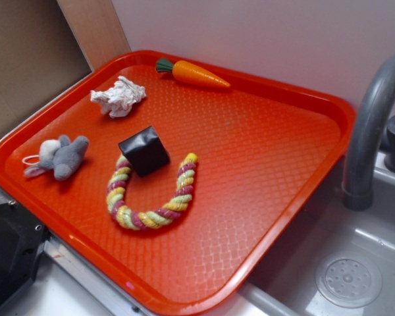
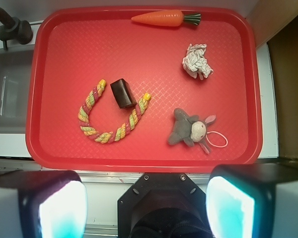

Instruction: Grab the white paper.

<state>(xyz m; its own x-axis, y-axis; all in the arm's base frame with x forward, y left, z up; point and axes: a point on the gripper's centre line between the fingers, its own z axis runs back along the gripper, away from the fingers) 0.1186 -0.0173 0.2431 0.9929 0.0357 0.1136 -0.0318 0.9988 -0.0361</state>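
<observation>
White paper: your target, the white paper (image 1: pixel 119 97) (image 2: pixel 196 61), lies crumpled on the red tray (image 1: pixel 263 151) (image 2: pixel 64 54), toward a far corner in the exterior view, untouched.
Carrot: the toy carrot (image 1: pixel 192 73) (image 2: pixel 164 18) lies near the paper along the tray's back rim, apart from it.
Plush mouse: the grey-and-white mouse (image 1: pixel 59 157) (image 2: pixel 191 130) lies on the paper's other side, nearer the tray's front rim.
Cube and rope: the black cube (image 1: pixel 143 151) (image 2: pixel 122 92) sits inside the U of the rope toy (image 1: pixel 151 197) (image 2: pixel 109 116), mid-tray.
Sink: a grey faucet (image 1: pixel 372 125) (image 2: pixel 10 27) stands beside the tray.
Claw: your gripper (image 2: pixel 146 208) hangs off the tray's near edge, fingers (image 2: pixel 62 208) spread wide, holding nothing.
</observation>
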